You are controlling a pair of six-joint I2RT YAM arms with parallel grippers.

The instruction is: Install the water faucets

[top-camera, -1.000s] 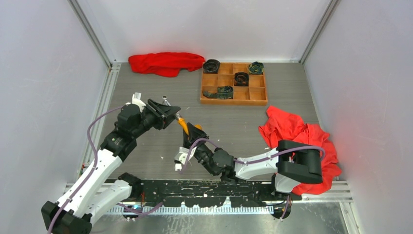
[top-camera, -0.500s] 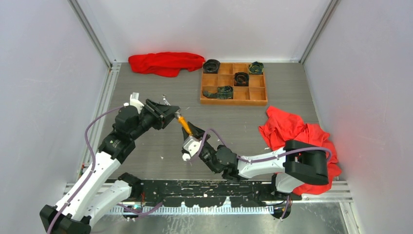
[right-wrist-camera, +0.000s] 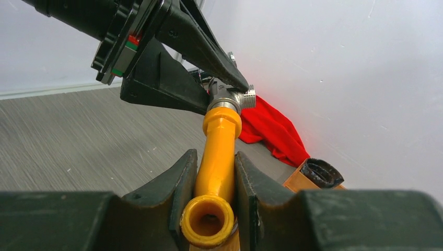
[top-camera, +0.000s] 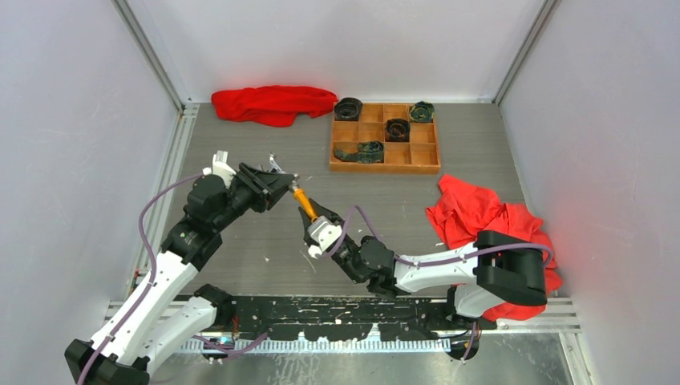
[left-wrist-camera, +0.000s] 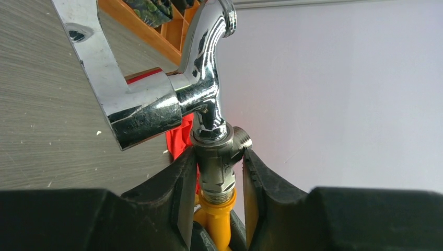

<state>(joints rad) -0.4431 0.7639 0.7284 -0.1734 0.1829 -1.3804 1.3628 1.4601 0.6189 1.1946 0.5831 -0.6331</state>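
So that the two can apparently screw together near the tray (top-camera: 385,168), left gripper (left-wrist-camera: 219,157) clamps silver faucet (left-wrist-camera: 206,99), right gripper (right-wrist-camera: 215,157) clamps yellow spout (right-wrist-camera: 219,141).

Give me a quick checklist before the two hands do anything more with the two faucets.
1. Left hand clamped on silver faucet: ok.
2. Right hand clamped on orange faucet: ok.
3. Orange faucet's end meets the silver faucet's fitting, in line: ok.
4. Joint screwed fully home: cannot tell.
5. Wooden tray apart from both arms: ok.
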